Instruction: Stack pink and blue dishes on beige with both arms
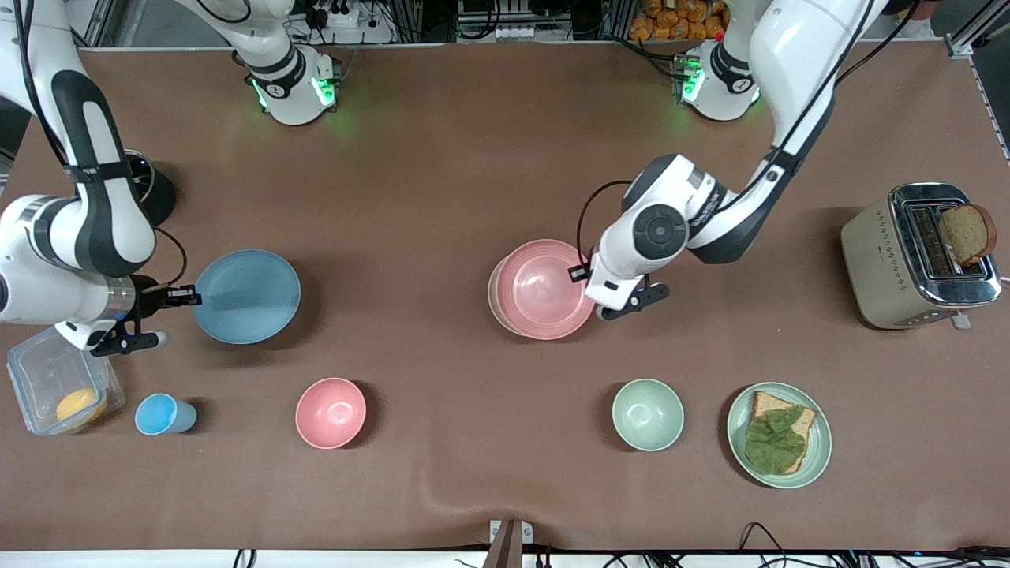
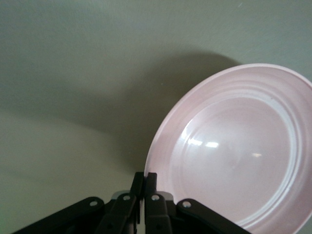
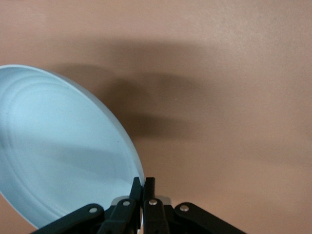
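Observation:
The pale pink plate (image 1: 544, 288) lies over the beige plate (image 1: 495, 298), of which only a rim sliver shows toward the right arm's end. My left gripper (image 1: 584, 273) is shut on the pink plate's rim. In the left wrist view the fingertips (image 2: 145, 178) pinch the edge of the tilted pink plate (image 2: 234, 151). The light blue plate (image 1: 247, 296) is tilted above the table near the right arm's end, casting a shadow. My right gripper (image 1: 191, 297) is shut on its rim. The right wrist view shows that gripper (image 3: 145, 183) clamped on the blue plate (image 3: 63, 146).
Nearer the camera stand a blue cup (image 1: 162, 414), a deep pink bowl (image 1: 331, 412), a pale green bowl (image 1: 648, 414) and a pale green plate (image 1: 821, 442) with a sandwich. A clear box (image 1: 47, 371) sits by the right gripper. A toaster (image 1: 892, 260) holds bread.

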`<control>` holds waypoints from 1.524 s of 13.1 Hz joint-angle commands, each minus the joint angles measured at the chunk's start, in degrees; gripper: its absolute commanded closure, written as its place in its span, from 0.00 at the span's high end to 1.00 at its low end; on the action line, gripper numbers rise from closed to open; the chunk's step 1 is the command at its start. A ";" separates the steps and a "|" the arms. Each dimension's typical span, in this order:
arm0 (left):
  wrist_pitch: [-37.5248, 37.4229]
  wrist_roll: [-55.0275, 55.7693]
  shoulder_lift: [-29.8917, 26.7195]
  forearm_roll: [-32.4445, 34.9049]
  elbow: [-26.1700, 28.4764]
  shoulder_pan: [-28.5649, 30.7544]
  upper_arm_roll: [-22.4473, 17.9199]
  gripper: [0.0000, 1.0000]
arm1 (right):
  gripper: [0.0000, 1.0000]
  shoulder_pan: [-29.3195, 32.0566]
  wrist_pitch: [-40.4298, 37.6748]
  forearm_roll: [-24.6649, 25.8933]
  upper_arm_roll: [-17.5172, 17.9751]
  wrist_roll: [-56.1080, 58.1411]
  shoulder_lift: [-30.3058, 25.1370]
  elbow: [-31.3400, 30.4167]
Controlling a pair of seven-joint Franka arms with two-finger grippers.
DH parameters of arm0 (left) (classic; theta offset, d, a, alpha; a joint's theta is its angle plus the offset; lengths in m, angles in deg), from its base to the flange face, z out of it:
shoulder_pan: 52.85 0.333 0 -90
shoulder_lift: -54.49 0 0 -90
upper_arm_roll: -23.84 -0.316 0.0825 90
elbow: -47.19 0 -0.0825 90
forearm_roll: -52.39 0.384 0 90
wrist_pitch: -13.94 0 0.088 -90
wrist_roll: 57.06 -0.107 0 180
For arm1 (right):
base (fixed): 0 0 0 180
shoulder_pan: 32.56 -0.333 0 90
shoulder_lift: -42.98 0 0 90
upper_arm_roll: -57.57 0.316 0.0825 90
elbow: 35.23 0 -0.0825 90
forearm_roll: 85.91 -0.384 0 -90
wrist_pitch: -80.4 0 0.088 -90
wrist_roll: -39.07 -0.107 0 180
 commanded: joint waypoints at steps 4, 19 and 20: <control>3.16 1.58 -0.42 1.63 3.30 -1.49 -0.23 0.00 | 0.00 -6.34 -10.65 0.53 -0.21 2.12 -2.32 8.39; 6.24 6.14 2.57 5.23 -0.48 -2.29 -0.32 1.00 | 0.00 -19.61 -13.47 -12.04 -0.03 -13.07 -0.82 7.18; 5.72 6.41 1.09 5.23 -1.00 -1.50 -0.32 1.00 | 0.00 -20.40 -13.47 -12.13 -0.03 -15.09 -0.82 7.17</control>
